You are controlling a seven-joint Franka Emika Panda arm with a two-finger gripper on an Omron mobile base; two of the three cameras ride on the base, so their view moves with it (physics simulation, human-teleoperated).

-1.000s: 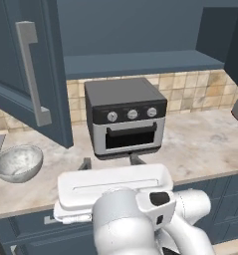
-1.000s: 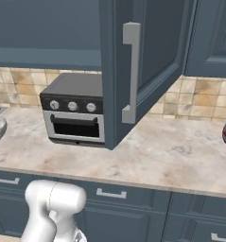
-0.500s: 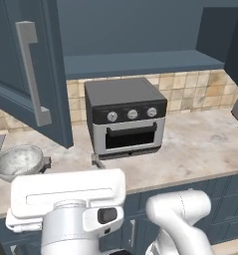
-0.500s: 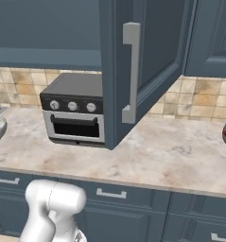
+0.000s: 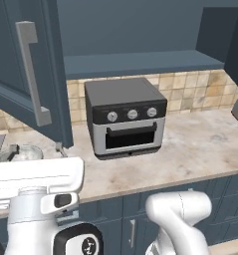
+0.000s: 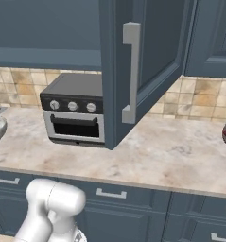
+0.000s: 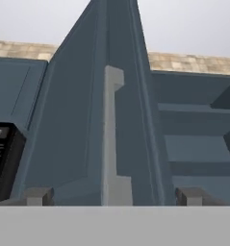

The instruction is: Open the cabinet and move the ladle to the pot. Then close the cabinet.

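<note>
Two dark slate-blue cabinet doors stand open, one with its long silver bar handle [image 7: 112,139] dead ahead of your gripper [image 7: 114,196], whose tips are spread wide and hold nothing. Judging from that, swing wide of the door edge. You have one toaster oven [image 5: 125,116] and one glass bowl [image 5: 22,152].
</note>
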